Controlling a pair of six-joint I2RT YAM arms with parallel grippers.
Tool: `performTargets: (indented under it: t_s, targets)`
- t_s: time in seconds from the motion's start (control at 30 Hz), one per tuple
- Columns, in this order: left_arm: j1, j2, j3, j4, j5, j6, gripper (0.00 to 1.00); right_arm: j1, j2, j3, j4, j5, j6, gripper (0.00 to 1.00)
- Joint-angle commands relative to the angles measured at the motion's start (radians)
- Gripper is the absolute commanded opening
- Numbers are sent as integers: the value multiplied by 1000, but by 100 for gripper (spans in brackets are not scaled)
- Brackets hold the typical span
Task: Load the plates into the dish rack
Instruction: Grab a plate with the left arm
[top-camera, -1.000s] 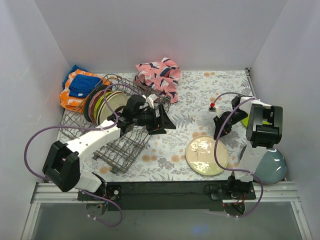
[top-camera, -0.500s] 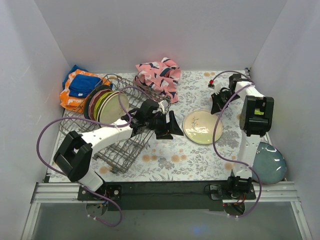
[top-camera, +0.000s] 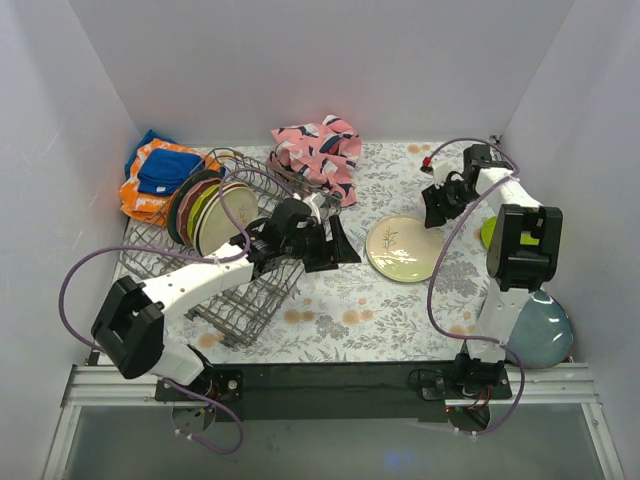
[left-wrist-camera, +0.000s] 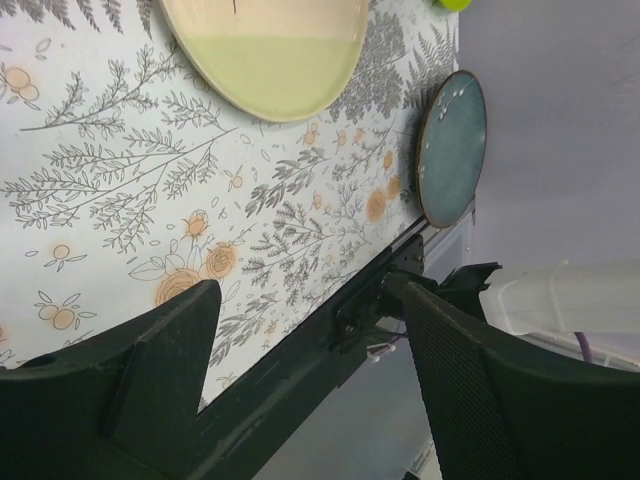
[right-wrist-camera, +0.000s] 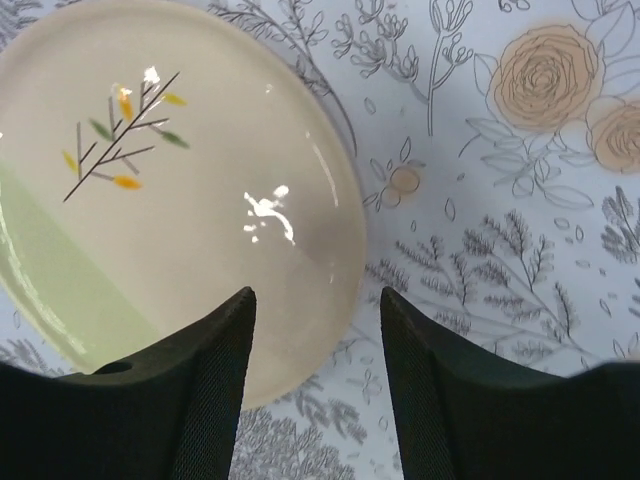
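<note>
Near grey wire dish rack (top-camera: 235, 305), cream plate (top-camera: 405, 250); left gripper (left-wrist-camera: 310, 300), right gripper (right-wrist-camera: 315, 300) released.

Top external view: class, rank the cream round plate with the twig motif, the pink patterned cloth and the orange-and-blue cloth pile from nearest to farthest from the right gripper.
1. The cream round plate, flat on the table, right beside the right gripper.
2. The pink patterned cloth, at the back, near the middle.
3. The orange-and-blue cloth pile, in the far back-left corner.
</note>
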Motion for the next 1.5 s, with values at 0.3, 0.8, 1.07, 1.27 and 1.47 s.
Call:
performTargets:
  t_s: [0.3,0.8,1.07,1.27,1.47]
  targets:
    - [-2,-190,-55,-55,-226,-21,77,84,-525,-422,76,-83,-164,64]
    - [7,-242,-101,-70,-306,-87,78,279,-872,-833,141,-239,-410,75]
    - [7,-289,-132,-69,-340,-106,78,333,-897,-910,222,-111,-333,74]
    - [7,-281,-129,-65,-331,-113,78,380,-924,-985,348,20,-236,72]
    - [7,-267,-127,-49,-321,-124,78,432,-895,-1042,547,196,-132,69]
